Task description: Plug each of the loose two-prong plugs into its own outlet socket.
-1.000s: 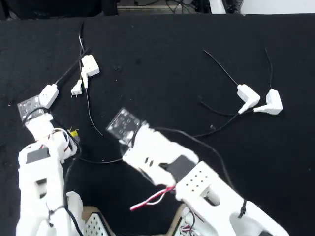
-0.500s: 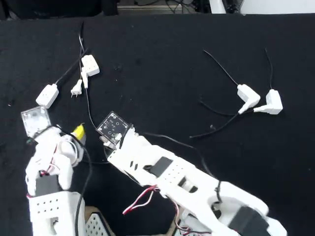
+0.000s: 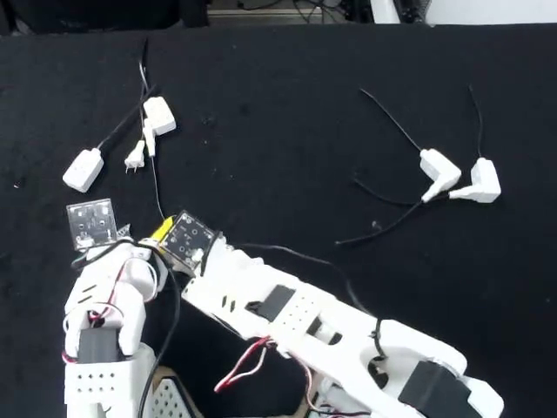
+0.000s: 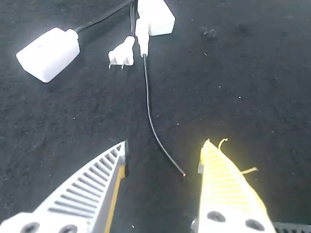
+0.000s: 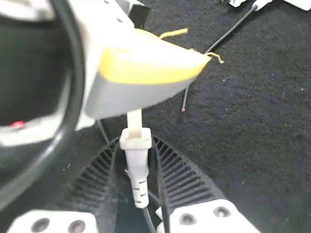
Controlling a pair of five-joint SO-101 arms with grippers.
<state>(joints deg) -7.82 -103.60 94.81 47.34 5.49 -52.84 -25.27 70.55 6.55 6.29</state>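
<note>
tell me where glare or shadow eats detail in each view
High view: the white socket block glares featureless against the black table, which swallows any shadows. Left wrist view: glare washes out the yellow finger and the white socket blocks, both prongs of the loose plug readable. Right wrist view: the held plug evenly lit, no glare.

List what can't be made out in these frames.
- Right wrist view: the tip of the plug held in the right tool runs behind a finger of the left tool.
- Left wrist view: the socket shows no slots; that face is turned away.
- High view: the white pair off to the right is too small to tell whether it is mated.
- High view: the right arm's wrist covers the held plug.
</note>
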